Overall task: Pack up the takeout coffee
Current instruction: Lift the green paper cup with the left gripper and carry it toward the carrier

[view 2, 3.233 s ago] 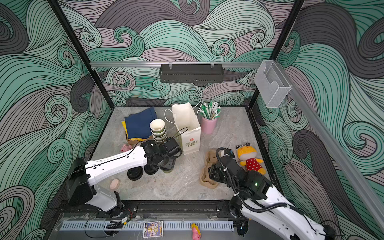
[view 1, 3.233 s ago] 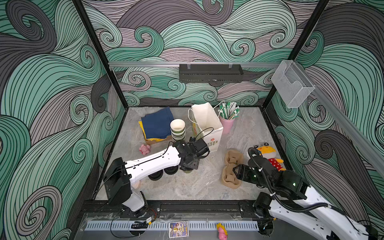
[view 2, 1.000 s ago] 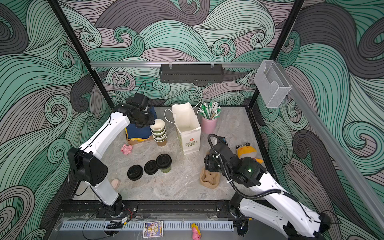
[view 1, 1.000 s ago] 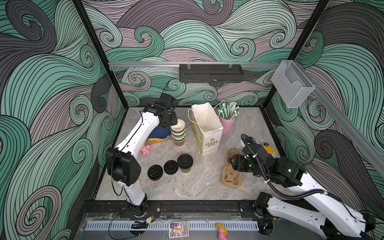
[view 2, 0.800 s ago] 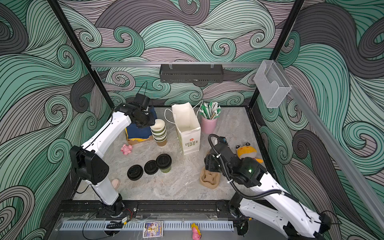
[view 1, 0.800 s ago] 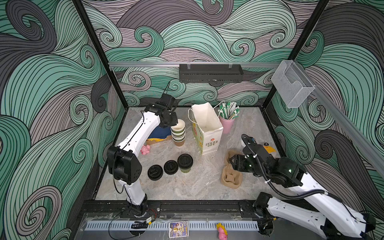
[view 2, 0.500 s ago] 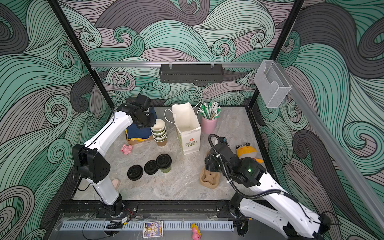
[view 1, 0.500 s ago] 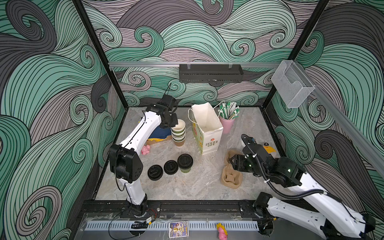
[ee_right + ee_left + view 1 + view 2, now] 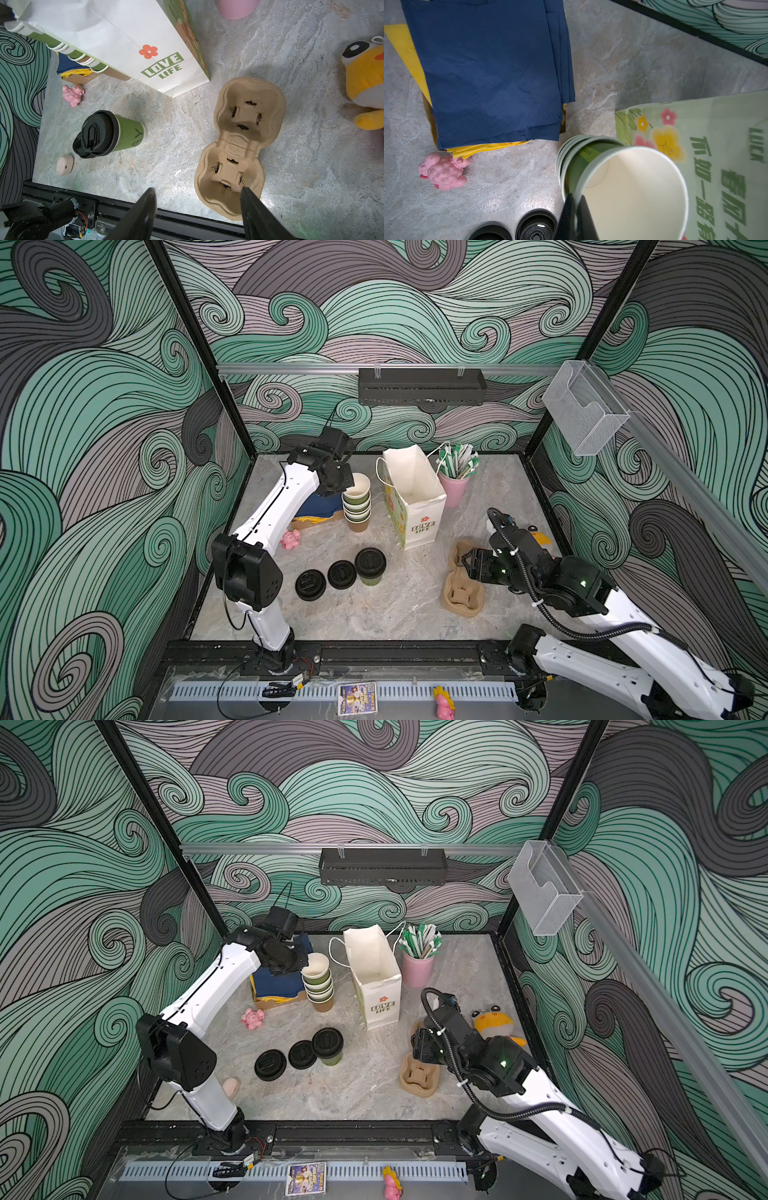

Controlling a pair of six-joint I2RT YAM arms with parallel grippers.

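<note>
The left pincer (image 9: 575, 200) is pressed together on the wall of an olive-green paper cup with a white inside (image 9: 633, 187), with one finger outside the rim and one inside. That cup is the topmost of a stack of like cups (image 9: 357, 512) standing on the grey marbled table (image 9: 395, 614). In the left wrist view it sits tilted against the cups below it. The stack stands between a pile of dark blue napkins (image 9: 488, 72) and a white paper bag printed LOVE LIFE (image 9: 415, 506), which is upright with its mouth open.

The right pincer (image 9: 198, 189) is spread wide and grips nothing. It hangs over one end of the brown pulp cup carrier (image 9: 241, 133), which lies flat on the table with its two wells facing up.

A second olive-green paper cup (image 9: 370, 578), capped with a round black plastic sip lid (image 9: 370, 562), stands upright near the middle of the table. It is in front of the bag and well apart from the carrier. A loose black lid (image 9: 341, 574) lies just beside it, and a further black lid (image 9: 310, 585) lies next in the row.

A pink cup of green-white straws (image 9: 455, 493) stands behind the bag. A small pink toy (image 9: 290, 539) lies near the napkins, and a yellow plush toy (image 9: 496, 1023) lies by the right arm.
</note>
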